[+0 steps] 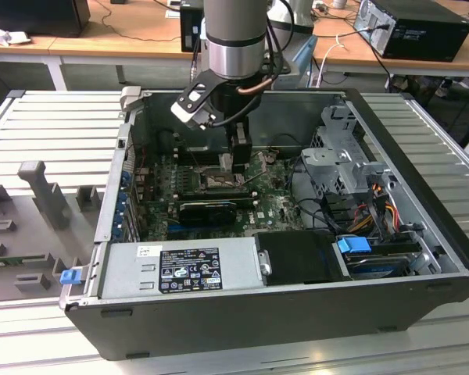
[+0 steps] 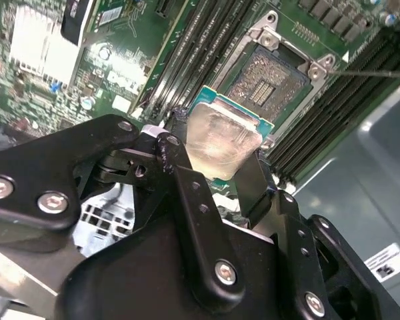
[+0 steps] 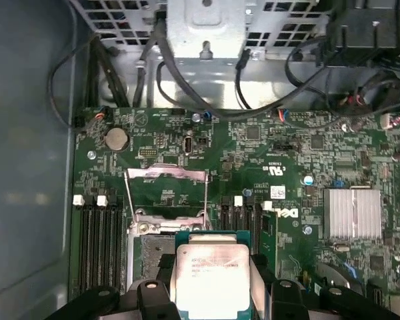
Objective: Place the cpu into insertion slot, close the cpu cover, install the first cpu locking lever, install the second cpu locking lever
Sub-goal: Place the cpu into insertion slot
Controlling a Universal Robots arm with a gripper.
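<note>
My gripper [image 2: 217, 159] is shut on the cpu [image 2: 223, 141], a small square chip with a pale silver top and a green edge, held by two opposite sides. In the first wrist view the cpu [image 3: 210, 272] hovers partly over the insertion slot [image 3: 152, 252]. The second wrist view shows the insertion slot [image 2: 275, 75] bare, with its grey pin field and metal corners exposed. The cpu cover [image 3: 165, 193], a thin metal frame, is swung open away from the slot. In the exterior view the gripper [image 1: 233, 162] hangs inside the computer case just above the green board.
Long black memory slots [image 3: 97, 237] flank the socket on both sides. A finned heatsink [image 3: 351, 213] sits further along the board. A black graphics card [image 1: 207, 209], the power supply [image 1: 180, 269], a drive cage [image 1: 340, 156] and loose cables [image 1: 375, 207] crowd the case.
</note>
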